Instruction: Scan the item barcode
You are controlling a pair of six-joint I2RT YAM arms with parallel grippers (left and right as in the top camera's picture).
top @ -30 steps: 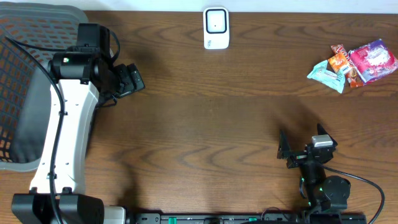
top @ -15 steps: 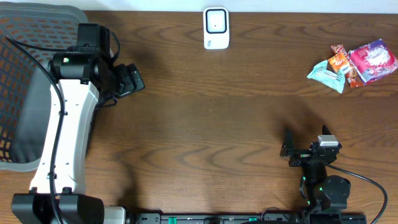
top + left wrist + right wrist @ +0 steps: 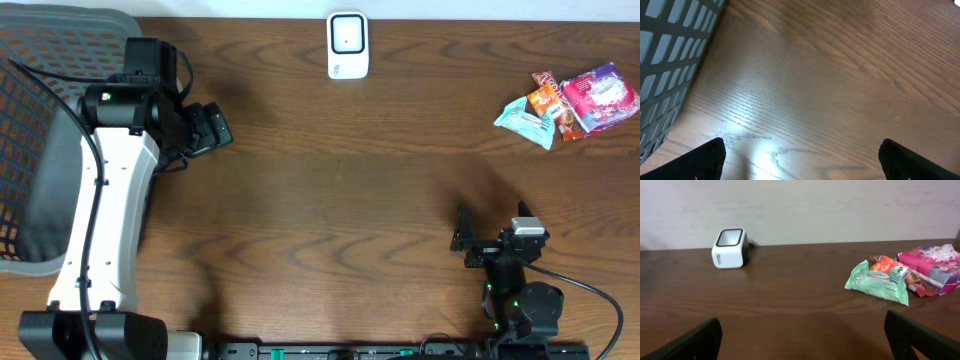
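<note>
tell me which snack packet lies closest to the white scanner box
The mint-green plastic packet: it is the leftmost of the three, on the side facing the white scanner box. The orange packet and the pink packet lie farther right.

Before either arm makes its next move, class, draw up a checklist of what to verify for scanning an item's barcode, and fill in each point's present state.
1. Right gripper open and empty: ok.
2. Left gripper open and empty: ok.
3. Scanner standing upright, its window uncovered: ok.
4. Teal packet in plain view ahead of the right gripper: ok.
5. Where the barcode sits on the teal packet: cannot tell.
6. An item held ready for the scanner: not ok, nothing is gripped.
</note>
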